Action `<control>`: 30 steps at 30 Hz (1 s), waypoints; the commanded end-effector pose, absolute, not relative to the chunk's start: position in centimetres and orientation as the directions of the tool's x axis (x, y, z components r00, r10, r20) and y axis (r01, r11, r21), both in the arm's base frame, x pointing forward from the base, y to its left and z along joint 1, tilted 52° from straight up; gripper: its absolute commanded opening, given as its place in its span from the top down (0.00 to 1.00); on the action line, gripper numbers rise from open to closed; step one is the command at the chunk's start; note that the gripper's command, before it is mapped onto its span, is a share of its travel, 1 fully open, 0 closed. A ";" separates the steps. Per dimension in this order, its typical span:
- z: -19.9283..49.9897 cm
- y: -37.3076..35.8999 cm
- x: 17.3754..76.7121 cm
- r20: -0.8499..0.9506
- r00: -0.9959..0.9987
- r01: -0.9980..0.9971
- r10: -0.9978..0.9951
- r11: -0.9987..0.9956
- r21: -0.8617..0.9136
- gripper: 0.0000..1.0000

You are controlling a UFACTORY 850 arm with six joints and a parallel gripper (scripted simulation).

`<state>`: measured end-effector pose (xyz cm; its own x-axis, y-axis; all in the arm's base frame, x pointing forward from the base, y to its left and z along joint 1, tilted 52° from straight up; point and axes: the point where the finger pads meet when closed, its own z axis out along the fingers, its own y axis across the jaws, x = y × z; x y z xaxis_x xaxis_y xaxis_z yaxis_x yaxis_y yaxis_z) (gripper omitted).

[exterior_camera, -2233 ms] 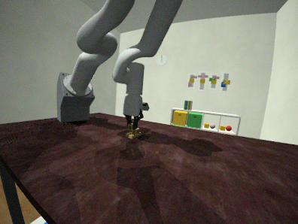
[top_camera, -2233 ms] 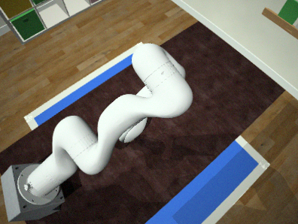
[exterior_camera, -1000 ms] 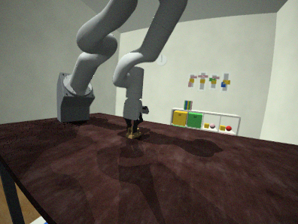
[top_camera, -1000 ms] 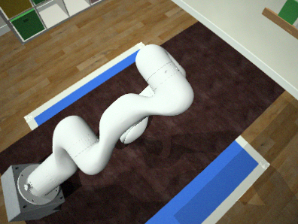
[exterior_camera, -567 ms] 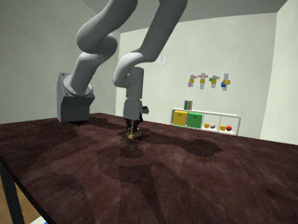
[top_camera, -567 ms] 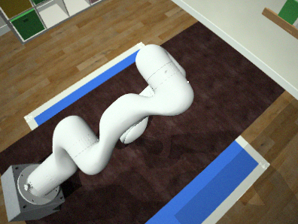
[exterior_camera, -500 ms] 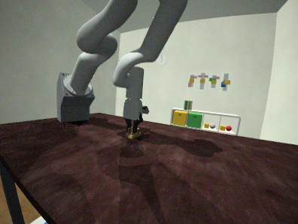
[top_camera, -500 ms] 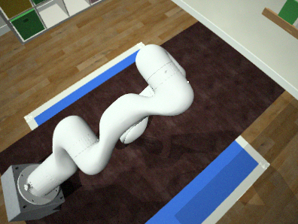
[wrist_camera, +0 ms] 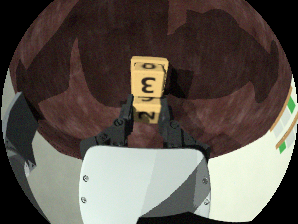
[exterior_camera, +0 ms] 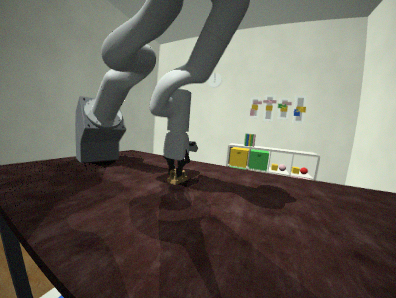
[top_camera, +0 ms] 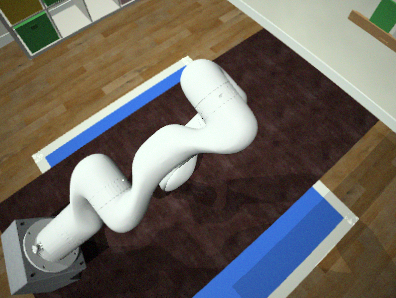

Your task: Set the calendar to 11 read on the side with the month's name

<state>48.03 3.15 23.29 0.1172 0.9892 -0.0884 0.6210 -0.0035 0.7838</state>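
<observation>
Pinched between the fingers of my end effector (exterior_camera: 176, 174) (wrist_camera: 147, 103), a yellow cube (wrist_camera: 146, 117) showed a dark 2 on the face toward the wrist camera. Both fingers pressed its sides, at 9 and 3 o'clock in the wrist view. A second yellow cube (wrist_camera: 148, 86) stood just beyond it, at 12 o'clock, with a 3 on its large visible face and a 0 on the narrow face above; the digits appeared turned or inverted from that angle. I could not tell whether either cube stood flat on the tray's floor, or which side bore the month's name.

From the exterior, the calendar (exterior_camera: 179, 180) appeared as a small yellow cluster on the dark surface (top_camera: 305, 90) (exterior_camera: 290, 240) (wrist_camera: 215, 117), directly under my fingers, which pointed down to 6 o'clock. In the top view my white arm (top_camera: 162, 145) (exterior_camera: 178, 110) hid the calendar, reaching from its gray base (top_camera: 16, 279) (exterior_camera: 100, 150) at 8 o'clock toward 1 o'clock. A low white shelf (exterior_camera: 272, 148) stood in the background, at 3 o'clock from the calendar in the exterior view.

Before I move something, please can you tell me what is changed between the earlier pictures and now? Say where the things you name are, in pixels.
The gripper (exterior_camera: 177, 171) (wrist_camera: 146, 103) came down slightly toward the yellow cubes, as the arm (top_camera: 170, 140) (exterior_camera: 225, 40) shifted a little. Its fingers now flank the cube showing 2 (wrist_camera: 146, 117); whether they grip it, I cannot tell. The base (top_camera: 11, 260) (exterior_camera: 100, 146) stayed put.
</observation>
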 end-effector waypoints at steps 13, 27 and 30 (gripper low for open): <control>22.9 3.1 48.5 -0.088 0.117 0.621 0.989 -0.004 0.784 0.71; 22.8 3.0 48.7 -0.088 0.117 0.621 0.989 -0.004 0.784 0.71; 22.8 3.0 48.7 -0.088 0.117 0.621 0.989 -0.004 0.784 0.71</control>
<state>48.69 3.03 22.76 0.1172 0.9892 -0.0884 0.6210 -0.0036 0.7838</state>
